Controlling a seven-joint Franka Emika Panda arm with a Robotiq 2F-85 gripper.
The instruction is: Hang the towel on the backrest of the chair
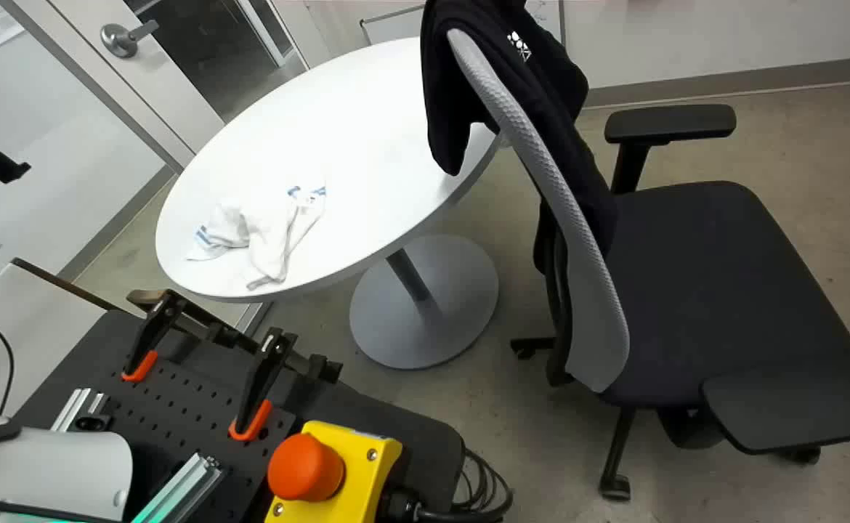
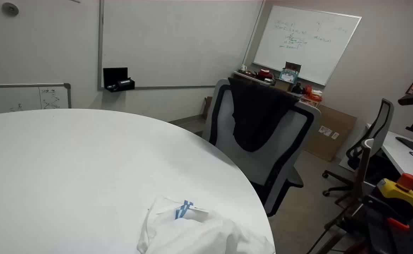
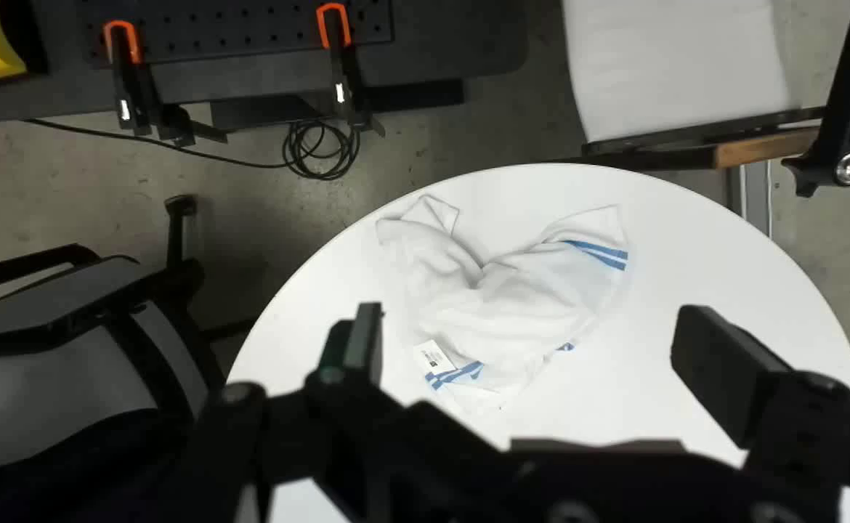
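Gripper released, jaws well apart, nothing held: in the wrist view the towel shows through the gap, lying crumpled on the counter, near its rim. Most likely the step in hand is the approach, with the hanging to come. Neither exterior view shows the gripper, so its height above the cloth is hard to judge, and that is the first risk: stop too high and it would close on air or catch a single fold; go too low and the tips could press into the counter. White cloth on a white surface makes the towel's outline easy to misread, and a pinch on one loose corner might slip, or let the rest drag and slide over the rim. Then there is the chair, which faces away from the counter. A black garment hangs over its backrest and covers much of the top edge, so a towel laid there could slide off with it, bunch up, or snag it and pull it down. If more cloth ends up on one side than the other, the heavier side would probably draw the towel off. The chair also stands on wheels; a nudge against the backrest may well roll or swivel it, spoiling the aim.
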